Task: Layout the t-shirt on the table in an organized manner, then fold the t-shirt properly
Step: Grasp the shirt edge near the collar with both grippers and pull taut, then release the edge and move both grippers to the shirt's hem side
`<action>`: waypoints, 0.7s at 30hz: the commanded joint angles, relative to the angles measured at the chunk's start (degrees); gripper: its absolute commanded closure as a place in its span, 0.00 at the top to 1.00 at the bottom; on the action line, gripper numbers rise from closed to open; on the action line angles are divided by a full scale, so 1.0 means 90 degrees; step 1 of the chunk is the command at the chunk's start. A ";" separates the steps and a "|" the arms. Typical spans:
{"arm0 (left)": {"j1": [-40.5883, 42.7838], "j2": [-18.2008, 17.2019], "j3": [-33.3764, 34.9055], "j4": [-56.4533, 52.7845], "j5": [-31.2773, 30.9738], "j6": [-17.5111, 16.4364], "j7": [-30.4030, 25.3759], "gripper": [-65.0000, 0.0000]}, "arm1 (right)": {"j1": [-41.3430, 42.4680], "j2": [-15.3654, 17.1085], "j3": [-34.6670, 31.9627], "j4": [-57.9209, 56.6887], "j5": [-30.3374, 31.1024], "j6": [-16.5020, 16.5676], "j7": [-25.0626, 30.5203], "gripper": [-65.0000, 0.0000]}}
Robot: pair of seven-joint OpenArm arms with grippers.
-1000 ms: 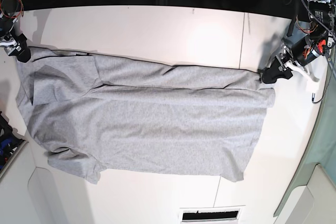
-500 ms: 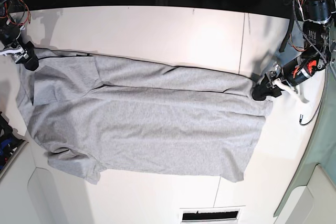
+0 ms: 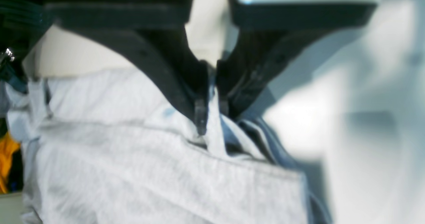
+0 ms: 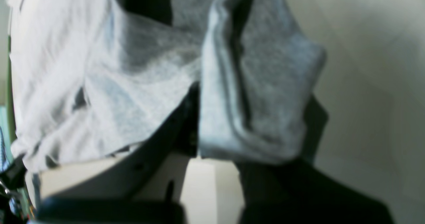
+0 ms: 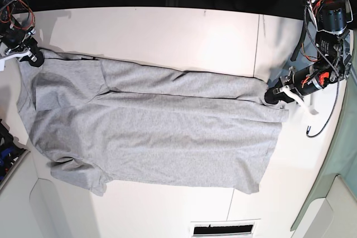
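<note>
The grey t-shirt [image 5: 156,132] lies spread lengthwise across the white table [image 5: 167,32], with no print showing on its upper side. My left gripper [image 5: 273,96] sits at the shirt's far right corner. In the left wrist view its black fingers [image 3: 199,101] are shut on a raised fold of the t-shirt [image 3: 132,171]. My right gripper [image 5: 34,58] is at the far left corner. In the right wrist view the t-shirt [image 4: 132,84] drapes over that gripper [image 4: 199,117], which is shut on the cloth; one finger is hidden under the fabric.
A green cloth [image 5: 341,154] hangs off the table's right edge. A thin dark seam [image 5: 257,43] crosses the table on the right. A slotted vent [image 5: 223,228] is at the front edge. Cables and arm bases crowd the back corners.
Both grippers have closed on the shirt's far edge. The left one slid inward onto the right corner. The right one shifted inward a little with the left corner.
</note>
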 commanded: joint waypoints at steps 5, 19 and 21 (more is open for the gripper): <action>0.0614 -0.0554 -0.0017 0.0809 -0.0855 -0.0103 0.0430 0.00 | -0.0459 0.0483 0.0039 0.0330 0.0461 0.0104 -0.0182 0.00; 0.3220 -0.0962 -0.0260 0.3191 -0.1185 -0.0103 0.0522 0.00 | -0.1722 0.0505 0.0041 0.1540 0.0491 0.0104 -0.0214 0.00; 0.3359 -0.0942 -0.0393 0.3266 -0.1190 -0.0103 0.0517 0.00 | -0.1736 0.0503 0.0041 0.1542 0.0488 0.0104 -0.0214 0.00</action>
